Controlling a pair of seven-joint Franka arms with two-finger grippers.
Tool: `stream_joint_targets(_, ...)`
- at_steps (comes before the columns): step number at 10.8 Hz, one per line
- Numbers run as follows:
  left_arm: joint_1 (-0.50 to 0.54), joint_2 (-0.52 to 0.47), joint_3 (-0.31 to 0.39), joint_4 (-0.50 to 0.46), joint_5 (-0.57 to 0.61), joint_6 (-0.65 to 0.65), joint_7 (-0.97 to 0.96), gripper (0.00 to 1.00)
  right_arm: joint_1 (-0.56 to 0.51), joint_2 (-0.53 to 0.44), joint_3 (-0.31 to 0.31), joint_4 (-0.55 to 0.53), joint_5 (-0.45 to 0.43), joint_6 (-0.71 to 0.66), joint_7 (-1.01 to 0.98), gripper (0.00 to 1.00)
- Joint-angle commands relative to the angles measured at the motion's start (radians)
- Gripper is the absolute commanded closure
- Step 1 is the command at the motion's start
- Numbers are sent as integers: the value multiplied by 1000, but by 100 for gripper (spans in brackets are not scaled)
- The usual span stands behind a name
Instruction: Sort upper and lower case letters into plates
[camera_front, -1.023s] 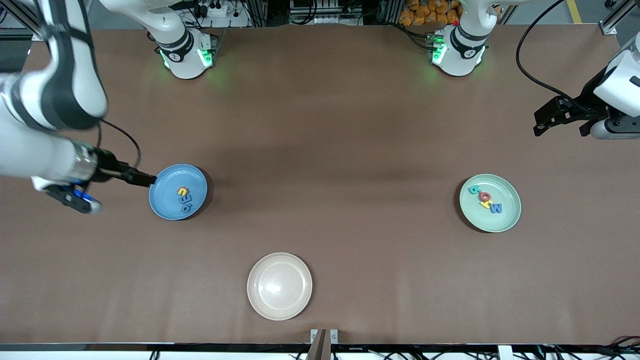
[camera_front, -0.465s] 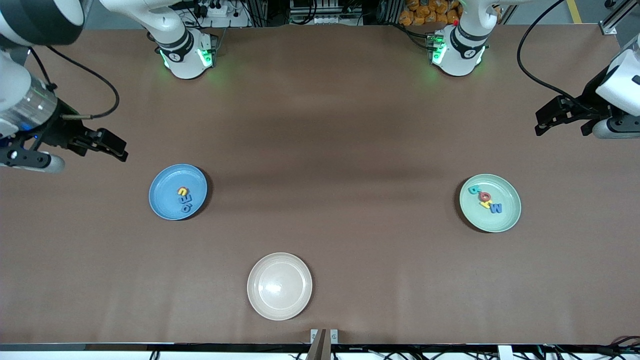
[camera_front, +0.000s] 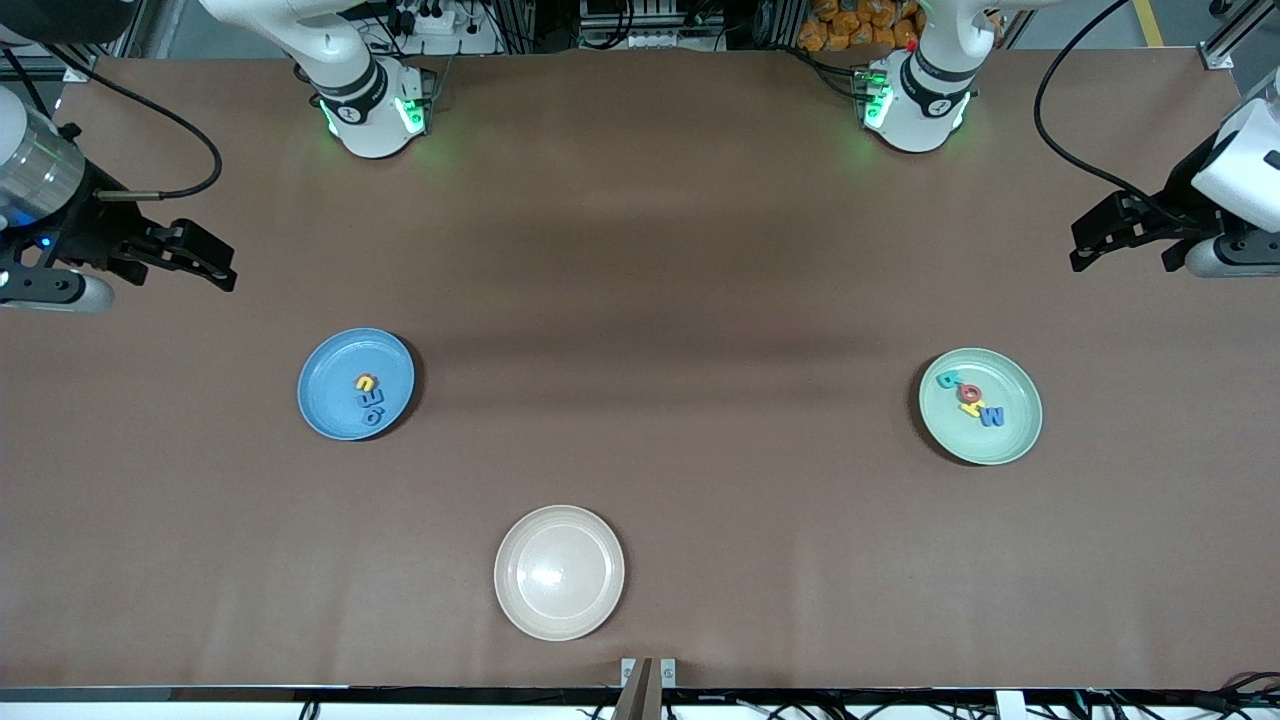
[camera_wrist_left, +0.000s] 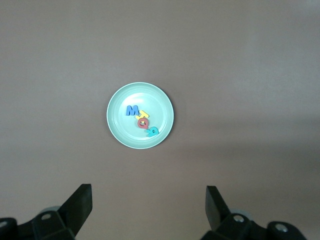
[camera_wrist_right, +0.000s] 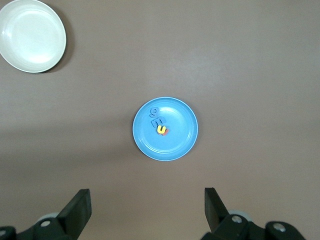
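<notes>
The blue plate (camera_front: 335, 362) (camera_wrist_right: 173, 146) holds several small letters (camera_front: 369, 397) (camera_wrist_right: 159, 123): one yellow with a bit of red, and blue ones. Toward the left arm's end, the mint green plate (camera_front: 990, 445) (camera_wrist_left: 124, 131) holds several letters (camera_front: 970, 397) (camera_wrist_left: 142, 120): a blue M, a yellow, a red and a teal one. My right gripper (camera_front: 222, 272) (camera_wrist_right: 147, 192) hangs open and empty over bare table at the right arm's end. My left gripper (camera_front: 1085, 255) (camera_wrist_left: 148, 192) waits open and empty over bare table at the left arm's end.
A beige plate (camera_front: 558, 610) (camera_wrist_right: 20, 55) with nothing in it sits nearest the front camera, between the two coloured plates. The brown table top (camera_front: 660, 330) stretches between the plates. Both arm bases stand along the edge farthest from the front camera.
My right gripper has drawn back from the blue plate's rim and risen toward the right arm's end of the table. The left arm and the letters have not moved.
</notes>
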Motion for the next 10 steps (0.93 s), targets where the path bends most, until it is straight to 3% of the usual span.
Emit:
stream_joint_targets(1, 8, -8, -2, 11, -18, -7, 18, 0, -60, 4, 51, 10, -16, -17, -22, 0)
stream_joint_targets(3, 10, -8, -1, 17, -23, -7, 18, 0, -107, 1, 103, 10, -19, -18, -22, 0)
stream_joint_targets(6, 10, -5, -1, 31, -15, -7, 18, 0, -147, -1, 126, 13, -14, -52, -26, 0)
stream_joint_targets(8, 10, -3, -1, 36, -17, -7, 18, 0, -213, -1, 209, 14, -19, -51, -17, 0)
stream_joint_targets(10, 10, -3, 1, 36, -13, -7, 18, 0, -216, -1, 211, 14, -20, -51, -20, 0)
